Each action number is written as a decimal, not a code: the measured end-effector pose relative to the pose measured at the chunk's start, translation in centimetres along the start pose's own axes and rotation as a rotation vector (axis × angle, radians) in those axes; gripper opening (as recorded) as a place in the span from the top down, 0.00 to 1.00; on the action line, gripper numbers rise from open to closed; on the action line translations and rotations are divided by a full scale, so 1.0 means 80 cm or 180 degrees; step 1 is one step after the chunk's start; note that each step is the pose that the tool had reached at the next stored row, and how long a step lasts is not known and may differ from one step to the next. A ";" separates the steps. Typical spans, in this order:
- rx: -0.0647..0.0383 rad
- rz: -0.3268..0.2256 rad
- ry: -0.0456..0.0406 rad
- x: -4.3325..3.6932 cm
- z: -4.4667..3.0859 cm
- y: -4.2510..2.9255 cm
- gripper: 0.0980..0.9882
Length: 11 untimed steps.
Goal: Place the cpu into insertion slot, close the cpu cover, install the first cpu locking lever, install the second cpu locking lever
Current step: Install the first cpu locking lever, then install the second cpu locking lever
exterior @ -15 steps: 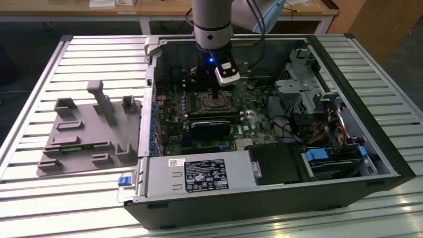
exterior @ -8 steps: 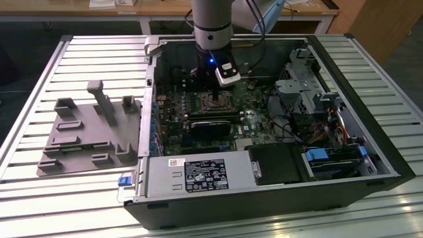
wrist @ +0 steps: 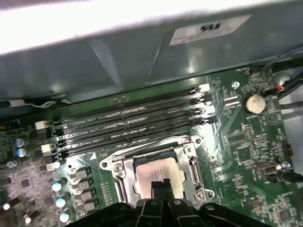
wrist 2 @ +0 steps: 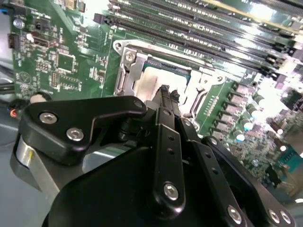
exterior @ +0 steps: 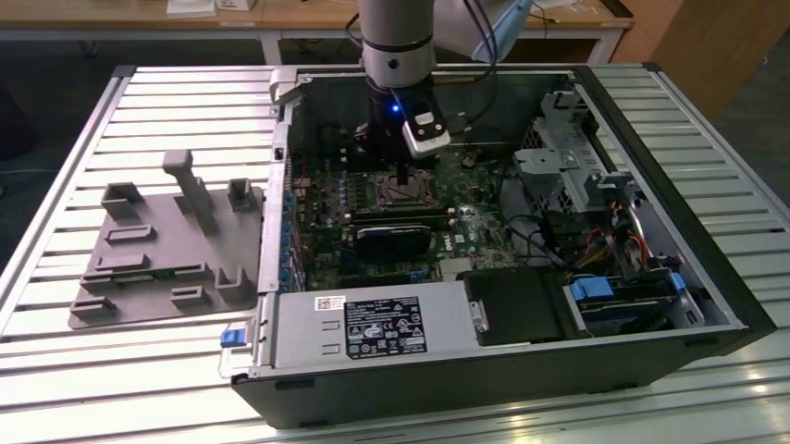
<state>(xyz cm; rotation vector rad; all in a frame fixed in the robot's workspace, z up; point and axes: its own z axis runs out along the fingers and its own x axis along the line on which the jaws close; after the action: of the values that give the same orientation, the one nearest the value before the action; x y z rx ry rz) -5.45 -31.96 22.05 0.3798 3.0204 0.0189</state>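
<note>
The cpu (wrist: 150,174), a pale silvery square, lies flat in the insertion slot (wrist: 124,176) on the green board. It shows again in the second wrist view (wrist 2: 154,79). The cpu cover (wrist: 185,158), a silver frame, lies down around the chip, its rim (wrist 2: 128,71) bright beside it. My gripper (wrist: 161,185) hangs just above the chip's middle, its black fingertips (wrist 2: 164,91) pressed together with nothing between them. In the exterior view the gripper (exterior: 398,181) reaches down into the open computer case over the insertion slot (exterior: 398,192). I can make out the locking levers.
Long black memory slots (wrist: 132,124) run beside the socket, with the grey case wall (wrist: 142,66) behind them. A black block (exterior: 398,237) and a power supply (exterior: 370,326) lie nearer the case front. A grey fixture (exterior: 161,250) sits on the table at the exterior view's left.
</note>
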 end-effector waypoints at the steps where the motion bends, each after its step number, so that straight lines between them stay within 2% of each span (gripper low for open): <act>1: 0.0000 0.0000 0.0000 0.000 -0.0036 0.0001 0.99; 4: 0.0002 0.0000 0.0000 -0.001 -0.0120 0.0003 0.99; 11: 0.0002 0.0000 -0.0001 -0.001 -0.0139 0.0004 0.99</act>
<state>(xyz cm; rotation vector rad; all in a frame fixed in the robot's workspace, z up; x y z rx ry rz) -5.45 -31.96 23.17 0.3798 3.0202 0.0179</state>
